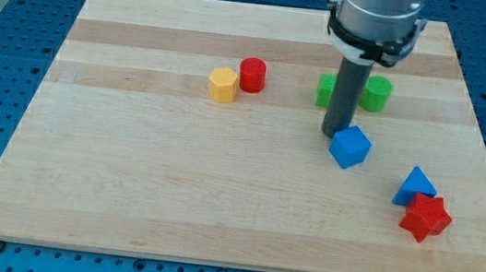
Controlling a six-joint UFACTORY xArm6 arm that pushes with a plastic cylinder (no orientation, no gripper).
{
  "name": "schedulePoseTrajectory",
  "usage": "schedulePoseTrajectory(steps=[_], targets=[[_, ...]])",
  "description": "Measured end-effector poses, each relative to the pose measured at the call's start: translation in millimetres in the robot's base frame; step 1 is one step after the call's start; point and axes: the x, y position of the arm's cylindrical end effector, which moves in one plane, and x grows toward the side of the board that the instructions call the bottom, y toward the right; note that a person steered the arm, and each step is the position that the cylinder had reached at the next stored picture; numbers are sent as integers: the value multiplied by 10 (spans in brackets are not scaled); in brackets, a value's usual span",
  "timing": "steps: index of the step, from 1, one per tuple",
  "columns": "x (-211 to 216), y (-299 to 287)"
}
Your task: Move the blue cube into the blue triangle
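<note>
Jaws: none in view; the arm ends in a rod.
My tip [334,133]: touching the blue cube [350,147] at its upper-left edge.
Blue triangle [414,187]: toward the view's lower right of the cube, apart from it, touching a red star block [425,218].
Table [125,187]: wooden.

Grey cylindrical arm housing, black collar with white ring, straight dark rod [346,98]

the rod [347,98] covers part of the left green block [325,89]; the arm's upper body is cut off at the view's top.
</note>
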Motion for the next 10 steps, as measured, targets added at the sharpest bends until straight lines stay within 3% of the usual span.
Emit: schedulePoseTrajectory(steps=[3, 7, 8, 10], targets=[[495, 34], [603, 398], [523, 396], [-132, 493]])
